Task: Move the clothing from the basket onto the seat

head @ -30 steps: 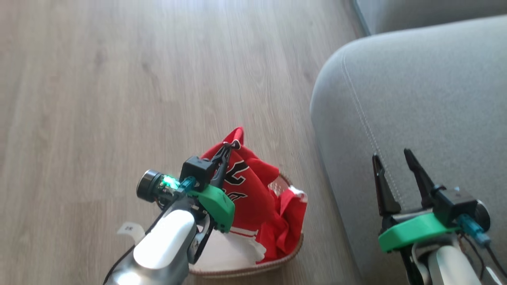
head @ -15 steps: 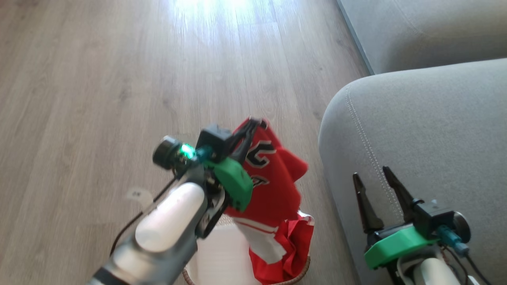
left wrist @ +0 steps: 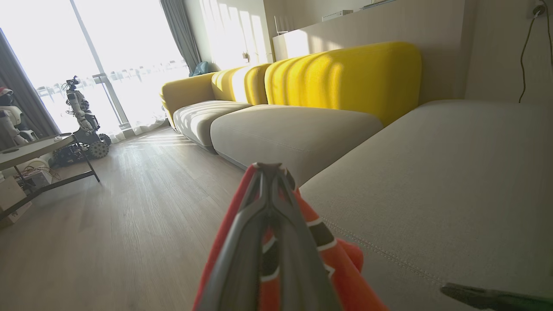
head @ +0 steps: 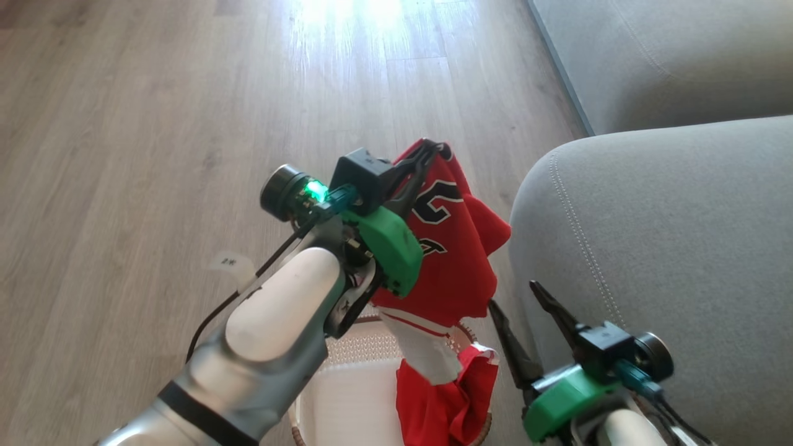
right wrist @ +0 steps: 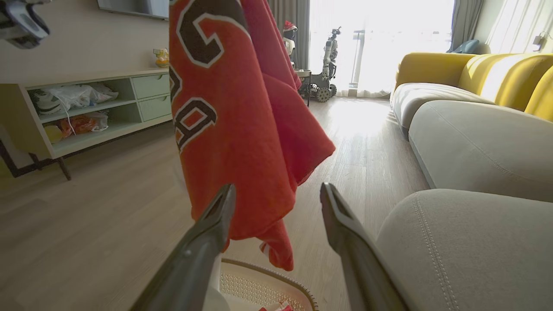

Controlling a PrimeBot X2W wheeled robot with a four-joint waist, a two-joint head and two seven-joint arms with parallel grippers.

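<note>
My left claw (head: 432,148) grips a jersey (head: 461,260) above the basket (head: 365,344), right claw (head: 513,294) open; next I must probably swing it over the seat (head: 650,235).

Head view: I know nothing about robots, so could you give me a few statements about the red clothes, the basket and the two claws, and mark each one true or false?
1. The left gripper is shut on a red garment that hangs above the basket. True.
2. The right gripper grips that garment too. False: its fingers are apart and hold nothing.
3. A second red garment lies in the basket. True.
4. The hanging red garment rests on the grey sofa. False: it hangs in the air beside the sofa.
</note>
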